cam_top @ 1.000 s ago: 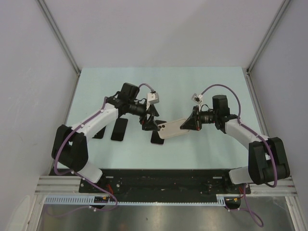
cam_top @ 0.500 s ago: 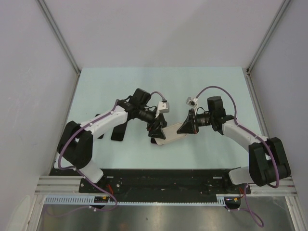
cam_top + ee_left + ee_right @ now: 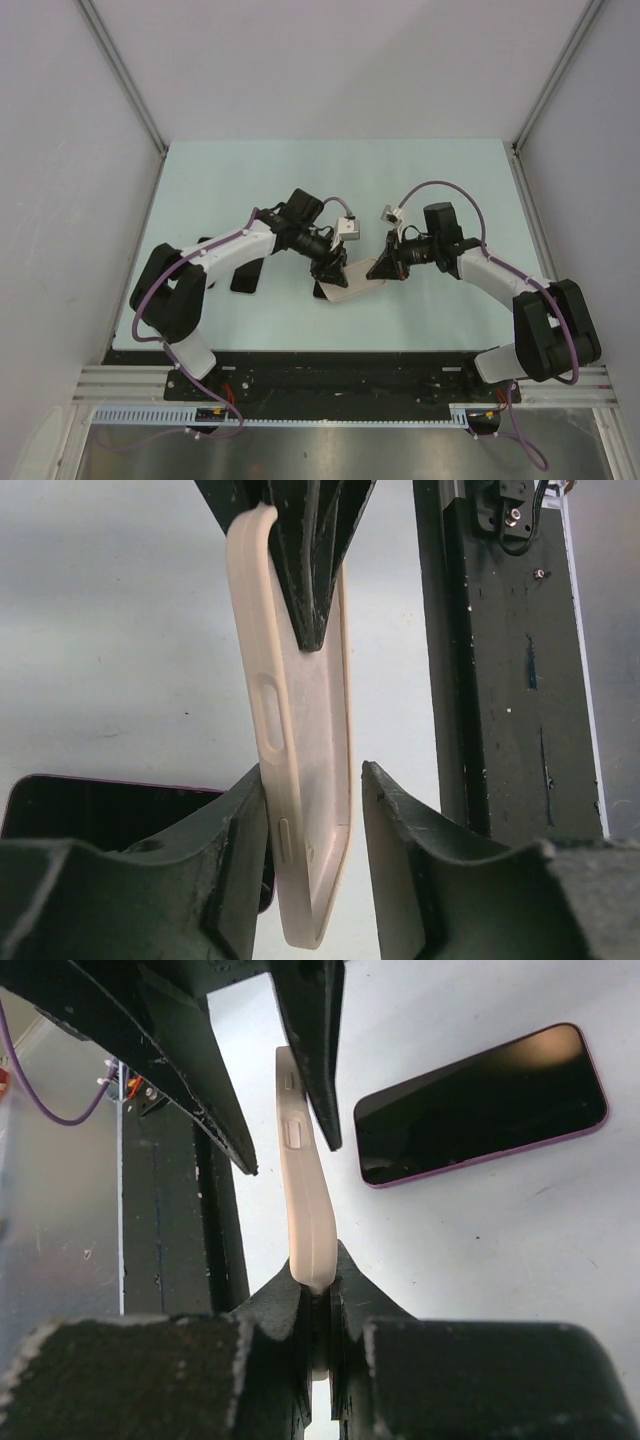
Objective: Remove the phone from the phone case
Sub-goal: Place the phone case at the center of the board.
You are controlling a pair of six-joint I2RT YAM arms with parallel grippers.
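Note:
A cream phone case (image 3: 352, 288) hangs edge-on well above the table between both arms. My right gripper (image 3: 383, 268) is shut on its right end, and in the right wrist view (image 3: 320, 1275) the thin case (image 3: 305, 1200) bends up out of the jaws. My left gripper (image 3: 332, 272) straddles the other end. In the left wrist view (image 3: 312, 780) one finger touches the case (image 3: 300, 730), the other stands a small gap off. The case looks hollow. A dark phone with a purple rim (image 3: 480, 1105) lies flat on the table beneath (image 3: 100, 805), partly hidden from above (image 3: 322, 291).
Two more dark phones (image 3: 248, 270) (image 3: 205, 275) lie on the pale green table under the left arm. The black base rail (image 3: 330, 370) runs along the near edge, close behind the case in the left wrist view (image 3: 500, 680). Grey walls enclose three sides.
Both grippers moved in toward the table's middle and lower, carrying the case down and left. The left jaws went from wide open to narrow around the case's end.

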